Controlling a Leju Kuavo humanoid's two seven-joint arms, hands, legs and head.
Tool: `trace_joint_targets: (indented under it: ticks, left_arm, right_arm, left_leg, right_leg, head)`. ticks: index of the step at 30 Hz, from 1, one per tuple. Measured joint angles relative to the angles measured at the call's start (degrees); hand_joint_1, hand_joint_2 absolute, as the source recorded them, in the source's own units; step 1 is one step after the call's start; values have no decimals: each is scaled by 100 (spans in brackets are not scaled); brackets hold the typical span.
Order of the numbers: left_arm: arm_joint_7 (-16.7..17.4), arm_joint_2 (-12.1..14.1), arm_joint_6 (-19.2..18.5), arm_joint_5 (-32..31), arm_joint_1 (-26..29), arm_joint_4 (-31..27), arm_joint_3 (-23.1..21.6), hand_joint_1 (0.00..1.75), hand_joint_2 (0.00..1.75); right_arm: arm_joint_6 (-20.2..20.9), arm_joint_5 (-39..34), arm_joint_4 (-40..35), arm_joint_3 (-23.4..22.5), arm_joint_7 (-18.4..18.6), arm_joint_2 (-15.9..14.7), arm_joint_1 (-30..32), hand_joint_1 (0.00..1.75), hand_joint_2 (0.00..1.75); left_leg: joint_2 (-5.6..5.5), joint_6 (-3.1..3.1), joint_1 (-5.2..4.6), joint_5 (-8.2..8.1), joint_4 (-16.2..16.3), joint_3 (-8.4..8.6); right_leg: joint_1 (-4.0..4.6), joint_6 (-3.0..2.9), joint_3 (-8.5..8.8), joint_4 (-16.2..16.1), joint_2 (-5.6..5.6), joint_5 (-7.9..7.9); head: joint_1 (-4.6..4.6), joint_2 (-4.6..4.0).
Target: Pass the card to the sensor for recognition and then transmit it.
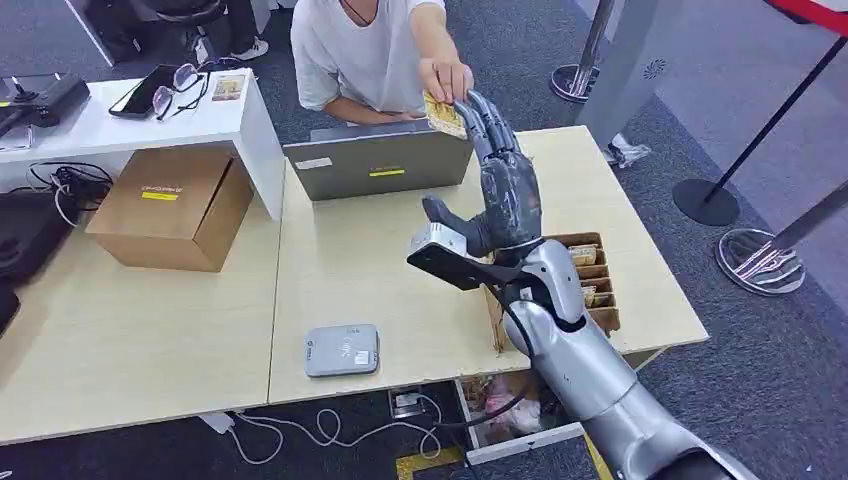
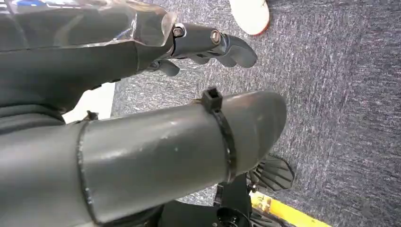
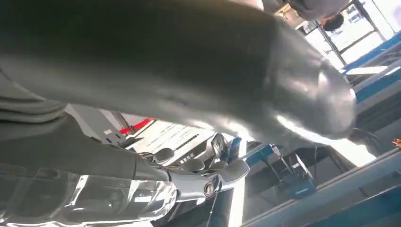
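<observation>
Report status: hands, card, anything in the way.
Right hand raised, card at its fingers, person's hand gripping it too. Left hand hanging, holding nothing. Laptop below the handover; sensor unobstructed.

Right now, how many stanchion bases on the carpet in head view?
3. One round base behind the desk at top, a black one right of the desk, a chrome one nearer. More may lie outside the frame.

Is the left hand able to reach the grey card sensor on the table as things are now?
Probably yes, after some travel. The left hand hangs over the carpet with nothing in it, and the table around the sensor looks bare on the robot's left side, so nothing blocks it.
</observation>
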Motion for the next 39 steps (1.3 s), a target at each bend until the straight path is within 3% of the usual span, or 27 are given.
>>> trace_joint_targets:
  ticks: [1,3,5,7,15,39]
  left_arm:
    - [0,0,0,0,0,0,0,0,0]
    - [-90,0,48,-81,10,0,0,0,0]
    - [-471,-22,185,-275,59,0,-5,0,0]
    - [-675,-39,216,-332,115,0,-7,0,0]
    - [-706,-72,240,-354,240,0,-4,0,0]
    - [-835,-87,260,-317,310,0,0,0,0]
  right_arm:
    - [0,0,0,0,0,0,0,0,175]
    - [-48,182,15,0,178,-2,-24,0,175]
    - [-320,1067,452,15,784,-22,-329,0,175]
    - [-551,1316,1013,-22,715,-41,-675,0,175]
    - [-673,1390,1901,-48,651,-46,-1072,0,175]
    - [-656,1655,2131,-52,723,0,-1195,0,175]
  left_leg:
    - [0,0,0,0,0,0]
    - [1,0,0,0,0,-4]
    - [6,0,-1,0,0,-2]
    - [2,2,-2,2,0,2]
    - [-9,6,-2,5,2,-4]
    - [-8,7,-2,5,2,-5]
  right_leg:
    - [0,0,0,0,0,0]
    - [0,0,0,0,0,0]
    - [-3,-1,-1,0,6,2]
    - [-2,3,1,-1,3,5]
    - [-2,2,0,-1,-8,6]
    - [-2,3,0,-1,-8,6]
  head:
    - [0,0]
    - [2,0]
    - [-4,0]
    - [4,0]
    - [0,0]
    - [2,0]
